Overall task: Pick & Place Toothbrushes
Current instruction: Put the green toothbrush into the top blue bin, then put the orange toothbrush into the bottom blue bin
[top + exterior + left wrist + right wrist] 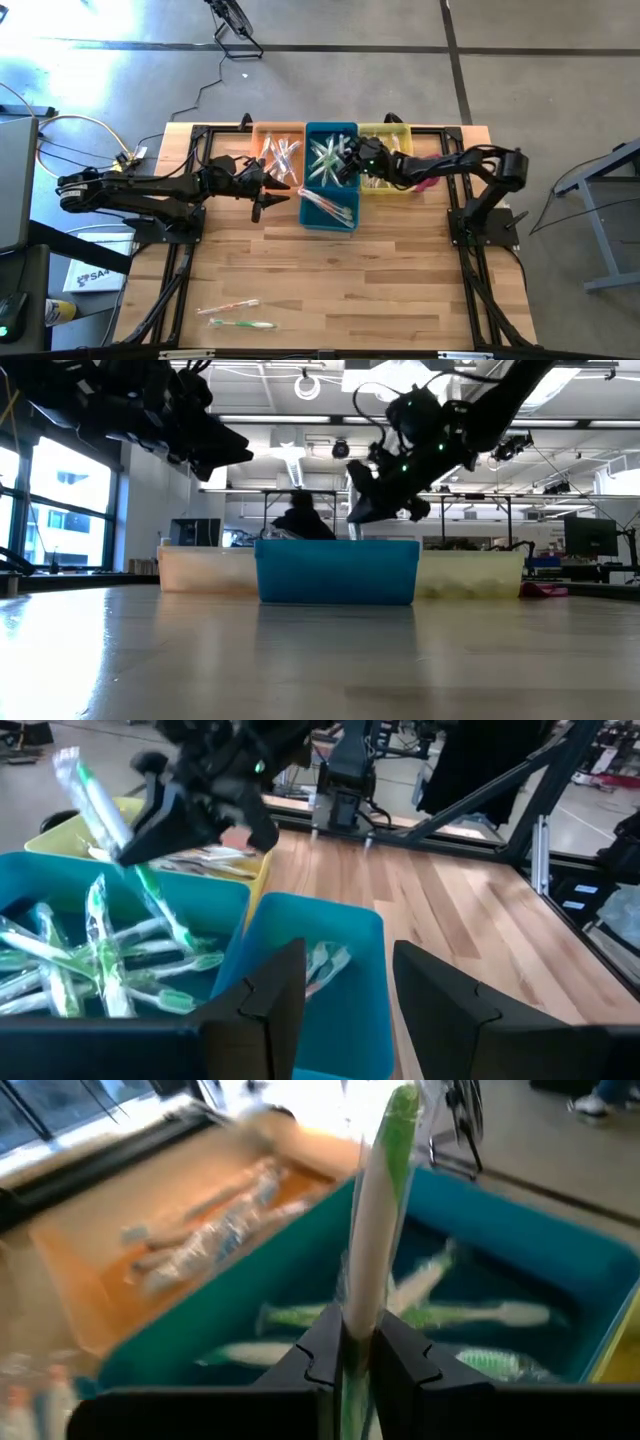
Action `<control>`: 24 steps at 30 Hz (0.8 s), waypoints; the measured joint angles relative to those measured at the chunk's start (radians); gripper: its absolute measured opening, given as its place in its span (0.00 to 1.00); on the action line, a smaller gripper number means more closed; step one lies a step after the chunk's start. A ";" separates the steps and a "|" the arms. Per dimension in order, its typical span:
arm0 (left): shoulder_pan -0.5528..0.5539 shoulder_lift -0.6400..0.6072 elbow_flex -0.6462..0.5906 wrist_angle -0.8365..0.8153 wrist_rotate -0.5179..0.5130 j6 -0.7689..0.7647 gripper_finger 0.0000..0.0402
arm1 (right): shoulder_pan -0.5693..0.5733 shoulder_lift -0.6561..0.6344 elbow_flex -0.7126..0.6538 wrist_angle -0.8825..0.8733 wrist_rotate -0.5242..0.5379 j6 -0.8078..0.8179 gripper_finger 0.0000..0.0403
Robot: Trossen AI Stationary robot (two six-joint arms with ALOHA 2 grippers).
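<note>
My right gripper (pixel 352 166) hangs over the far blue bin (pixel 318 133), shut on a wrapped green-and-white toothbrush (pixel 378 1220). That bin holds several green-and-white toothbrushes (pixel 110 970). A second blue bin (pixel 345 935) stands in front of it with a few more inside. My left gripper (pixel 350 1005) is open and has nothing between its fingers, beside the blue bins near the orange bin (pixel 262 132). Two more toothbrushes (pixel 236 314) lie flat on the table near the front left. My right gripper pinches the toothbrush's white handle (pixel 357 1315) between its two fingers. The fingers slant down from the table's right side. The brush runs on past the fingertips to its green end (pixel 400 1110), tilted and lifted above the brushes in the bin.
The orange bin holds several wrapped brushes (pixel 283 152). A yellow bin (pixel 400 131) with brushes stands right of the blue one, and a pink cloth (pixel 428 184) lies beside it. The wood table (pixel 340 280) spreads out in front of the bins. Black frame rails run along both sides.
</note>
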 joint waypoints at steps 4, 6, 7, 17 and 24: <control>0.000 0.000 0.000 0.001 0.000 0.000 0.37 | -0.001 0.046 0.000 0.024 -0.003 0.028 0.06; 0.000 0.000 0.000 0.001 0.000 0.000 0.37 | -0.001 0.049 0.000 0.026 -0.009 0.028 0.06; 0.000 0.000 0.000 0.001 0.000 0.000 0.37 | -0.001 0.049 0.000 0.026 -0.008 0.027 0.06; 0.000 0.000 0.000 -0.004 0.000 0.004 0.37 | -0.001 0.049 0.000 0.073 0.060 -0.019 0.43; 0.000 0.000 0.001 -0.035 0.000 0.004 0.37 | 0.002 0.007 -0.001 0.091 0.024 -0.011 0.56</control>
